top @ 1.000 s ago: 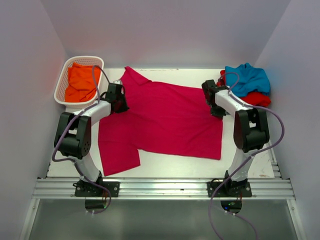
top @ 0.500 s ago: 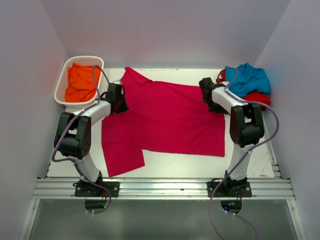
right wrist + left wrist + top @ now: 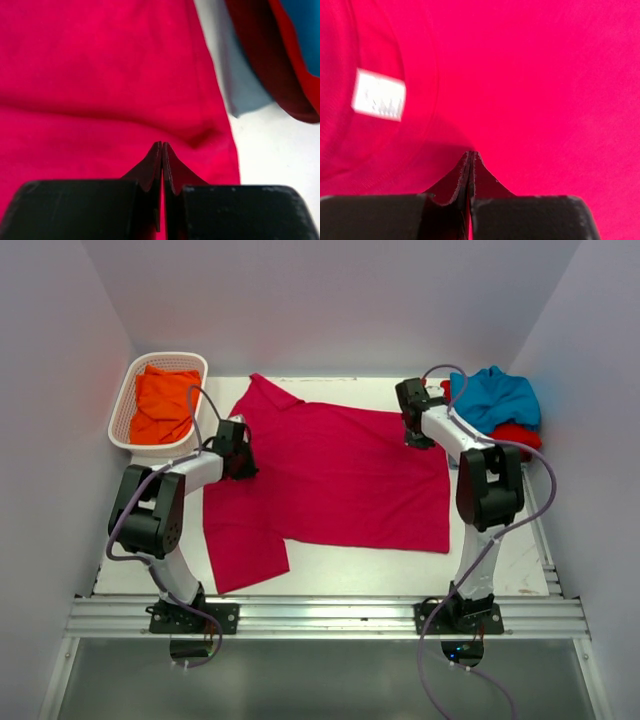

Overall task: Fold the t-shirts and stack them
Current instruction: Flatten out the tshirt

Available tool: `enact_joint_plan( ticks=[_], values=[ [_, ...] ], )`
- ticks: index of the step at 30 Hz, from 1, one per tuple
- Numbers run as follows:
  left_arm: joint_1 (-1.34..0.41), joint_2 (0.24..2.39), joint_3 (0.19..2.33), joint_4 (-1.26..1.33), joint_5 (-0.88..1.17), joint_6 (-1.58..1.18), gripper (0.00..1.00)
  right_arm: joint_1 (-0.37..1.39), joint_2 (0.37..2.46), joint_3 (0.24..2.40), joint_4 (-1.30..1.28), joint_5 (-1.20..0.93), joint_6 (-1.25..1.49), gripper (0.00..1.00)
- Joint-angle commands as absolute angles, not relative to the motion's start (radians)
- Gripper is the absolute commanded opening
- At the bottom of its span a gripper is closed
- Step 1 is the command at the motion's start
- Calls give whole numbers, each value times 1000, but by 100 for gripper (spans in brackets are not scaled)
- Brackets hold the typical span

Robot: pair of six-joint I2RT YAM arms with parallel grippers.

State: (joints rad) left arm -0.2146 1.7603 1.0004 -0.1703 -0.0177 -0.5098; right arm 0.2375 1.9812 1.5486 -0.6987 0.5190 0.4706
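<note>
While the orange shirt (image 3: 160,410) sits in the basket (image 3: 168,358) at upper left, the pink shirt (image 3: 340,475) lies spread on the desk (image 3: 340,565), the left claw (image 3: 470,155) shut but empty over it near its label (image 3: 379,95). The right claw (image 3: 161,146) grips its upper-right edge, beside the blue shirt (image 3: 495,395).

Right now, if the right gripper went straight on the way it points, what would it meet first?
The crimson-pink t-shirt: the right gripper, shut, points into its cloth near the edge, maybe already touching. The shirt pile lies aside.
</note>
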Motion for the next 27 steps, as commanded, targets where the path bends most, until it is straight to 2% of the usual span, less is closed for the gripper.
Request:
enact_joint_plan(
  ticks=[1, 9, 14, 20, 27],
  values=[
    [-253, 1721, 933, -103, 20, -548, 0, 239, 2057, 1652, -678, 500, 453, 0],
    [-308, 1681, 818, -78, 23, -564, 0, 219, 2212, 1782, -683, 515, 462, 0],
    [-337, 1576, 743, -100, 35, -569, 0, 198, 2293, 1857, -699, 514, 462, 0],
    [-354, 1433, 638, -193, -58, -577, 0, 176, 2373, 1966, -723, 502, 465, 0],
    [-354, 1450, 589, -183, -64, -584, 0, 146, 2563, 2238, -813, 454, 463, 0]
  ],
)
